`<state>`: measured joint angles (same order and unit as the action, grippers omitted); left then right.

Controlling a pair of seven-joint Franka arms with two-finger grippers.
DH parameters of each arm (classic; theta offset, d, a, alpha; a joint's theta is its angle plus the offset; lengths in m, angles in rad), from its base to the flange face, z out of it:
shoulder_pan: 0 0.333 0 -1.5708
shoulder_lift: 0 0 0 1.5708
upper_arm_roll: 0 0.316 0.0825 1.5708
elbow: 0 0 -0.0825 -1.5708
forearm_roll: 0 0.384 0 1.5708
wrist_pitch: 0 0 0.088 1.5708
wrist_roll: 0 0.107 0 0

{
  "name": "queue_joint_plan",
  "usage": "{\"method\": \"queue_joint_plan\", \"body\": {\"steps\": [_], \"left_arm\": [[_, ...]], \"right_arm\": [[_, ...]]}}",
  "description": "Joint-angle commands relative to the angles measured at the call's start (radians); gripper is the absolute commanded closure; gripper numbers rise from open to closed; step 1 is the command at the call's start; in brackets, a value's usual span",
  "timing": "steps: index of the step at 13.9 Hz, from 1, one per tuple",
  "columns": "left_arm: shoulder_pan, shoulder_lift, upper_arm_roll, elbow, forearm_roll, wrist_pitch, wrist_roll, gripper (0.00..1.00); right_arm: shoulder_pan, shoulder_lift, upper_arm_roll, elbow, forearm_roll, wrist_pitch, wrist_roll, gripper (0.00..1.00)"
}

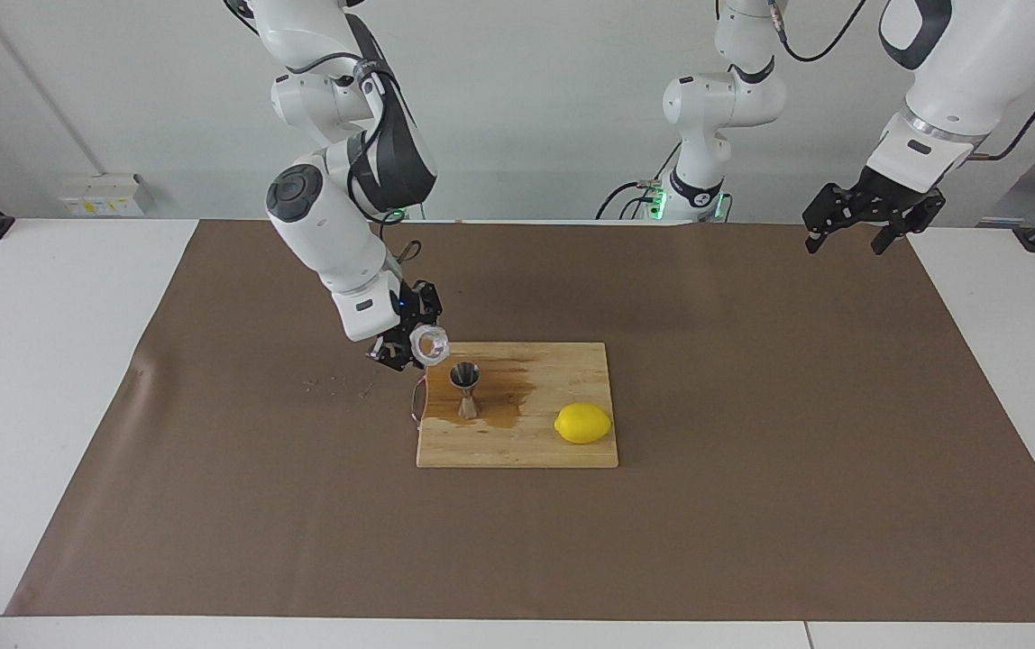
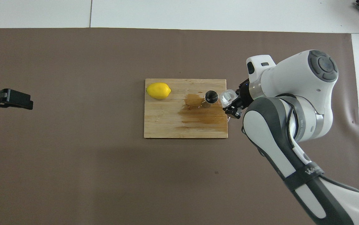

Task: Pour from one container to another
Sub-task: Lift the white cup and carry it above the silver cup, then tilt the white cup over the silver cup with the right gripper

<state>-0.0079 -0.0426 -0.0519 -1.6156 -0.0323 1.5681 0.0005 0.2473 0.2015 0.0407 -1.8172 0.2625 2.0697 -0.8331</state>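
Observation:
The steel hourglass jigger (image 1: pixel 466 389) stands upright on the wooden cutting board (image 1: pixel 563 451), near the board's end toward the right arm; it also shows in the overhead view (image 2: pixel 211 96). My right gripper (image 1: pixel 406 350) is shut on the translucent white cup (image 1: pixel 428 343) and holds it tipped on its side, mouth toward the jigger, just above and beside the jigger's rim. The cup also shows in the overhead view (image 2: pixel 228 95), with the right gripper (image 2: pixel 235 104) next to it. My left gripper (image 1: pixel 853 230) waits raised over the left arm's end of the table (image 2: pixel 17 100).
A yellow lemon (image 1: pixel 582 423) lies on the board toward the left arm's end, also in the overhead view (image 2: pixel 158 90). A wet brown stain (image 1: pixel 507 397) spreads on the board around the jigger. Small crumbs (image 1: pixel 337 386) lie on the brown mat.

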Motion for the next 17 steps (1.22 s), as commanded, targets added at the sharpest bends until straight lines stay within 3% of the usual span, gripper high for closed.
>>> {"method": "queue_joint_plan", "body": {"steps": [1,5,17], "left_arm": [[0.0,-0.031,0.006,-0.032,-0.011,-0.002,0.012,0.0],[0.0,-0.031,0.006,-0.032,-0.011,-0.002,0.012,0.0],[0.0,-0.03,0.006,-0.032,-0.011,-0.002,0.012,0.0]], "right_arm": [[0.018,0.013,0.001,0.029,-0.09,-0.003,0.091,0.7],[0.035,0.013,0.001,0.036,-0.178,-0.029,0.123,0.69],[0.06,0.042,0.002,0.085,-0.212,-0.048,0.164,0.69]]}}
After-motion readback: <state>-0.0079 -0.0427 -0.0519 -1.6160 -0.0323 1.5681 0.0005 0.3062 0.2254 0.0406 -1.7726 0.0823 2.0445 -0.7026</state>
